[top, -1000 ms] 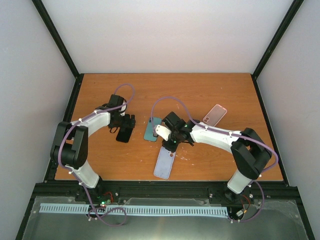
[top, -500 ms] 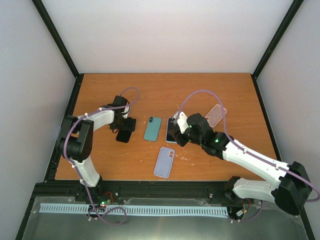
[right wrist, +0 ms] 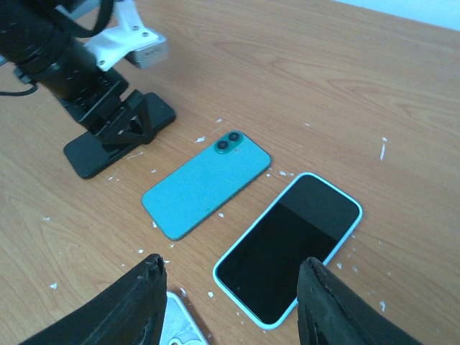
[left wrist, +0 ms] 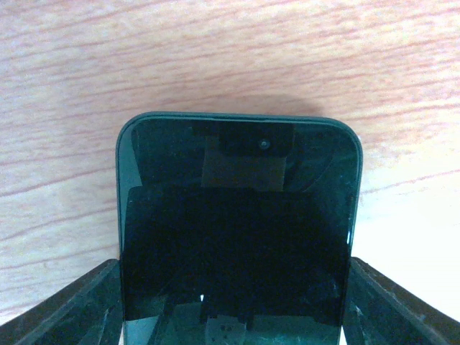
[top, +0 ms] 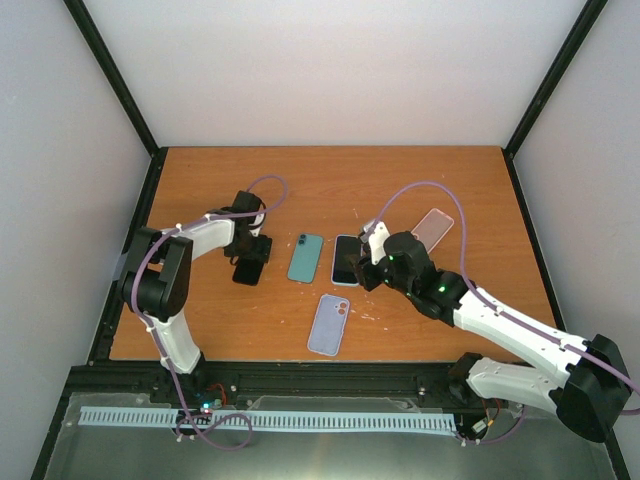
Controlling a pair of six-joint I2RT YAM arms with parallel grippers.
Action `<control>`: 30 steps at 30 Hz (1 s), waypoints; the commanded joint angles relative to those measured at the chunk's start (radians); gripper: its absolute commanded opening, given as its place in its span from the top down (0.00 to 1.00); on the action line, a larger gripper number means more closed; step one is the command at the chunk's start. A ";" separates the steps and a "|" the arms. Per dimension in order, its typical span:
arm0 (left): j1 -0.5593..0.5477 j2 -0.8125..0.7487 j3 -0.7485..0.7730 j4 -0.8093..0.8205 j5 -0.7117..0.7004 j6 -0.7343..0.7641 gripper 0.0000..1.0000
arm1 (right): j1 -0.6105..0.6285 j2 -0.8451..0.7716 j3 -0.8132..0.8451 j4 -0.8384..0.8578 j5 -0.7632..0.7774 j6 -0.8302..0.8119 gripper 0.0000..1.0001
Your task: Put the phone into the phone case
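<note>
- Left hand (left wrist: pixel 231 262): lowered over a black phone (left wrist: pixel 237 230), one finger (left wrist: pixel 79 309) at each long edge. The fingers stand right at the edges. Whether they press on the phone or only flank it cannot be told.
- The black phone lies flat and screen up on the worktop (top: pixel 450 180), at its left side.
- Right hand (right wrist: pixel 230 262): fingers spread apart with nothing between them, held above the worktop just beside a phone in a light-blue case (right wrist: pixel 287 248).
- That phone lies screen up near the middle of the worktop, with the blue rim showing all round the glass.
- A teal phone (right wrist: pixel 205 183) lies face down, camera lenses uppermost, between the black phone and the cased one and touching neither.
- A lavender case or phone back (top: pixel 328 325) with a camera opening lies nearer the arm bases, below the gap between the teal phone and the cased one. Which of the two it is cannot be told.
- A pink see-through case (top: pixel 432 230) lies alone towards the right and farther back, apart from everything else.
- White flecks are scattered on the wood around the phones.
</note>
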 commanded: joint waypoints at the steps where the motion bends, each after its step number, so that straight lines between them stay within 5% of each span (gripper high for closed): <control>1: -0.011 -0.060 -0.001 -0.054 0.085 -0.023 0.36 | -0.005 -0.005 -0.010 -0.020 0.076 0.176 0.50; 4: -0.011 -0.127 -0.030 -0.054 0.138 -0.047 0.46 | -0.005 0.009 0.013 -0.089 0.078 0.243 0.50; 14: -0.034 -0.387 -0.186 0.019 0.507 -0.210 0.53 | -0.005 0.012 -0.017 -0.182 -0.015 0.539 0.54; 22: -0.297 -0.475 -0.282 0.175 0.639 -0.460 0.53 | -0.005 0.024 -0.059 -0.230 -0.054 0.611 0.55; 30: -0.494 -0.372 -0.268 0.318 0.628 -0.620 0.53 | -0.005 -0.012 -0.144 -0.225 -0.060 0.679 0.57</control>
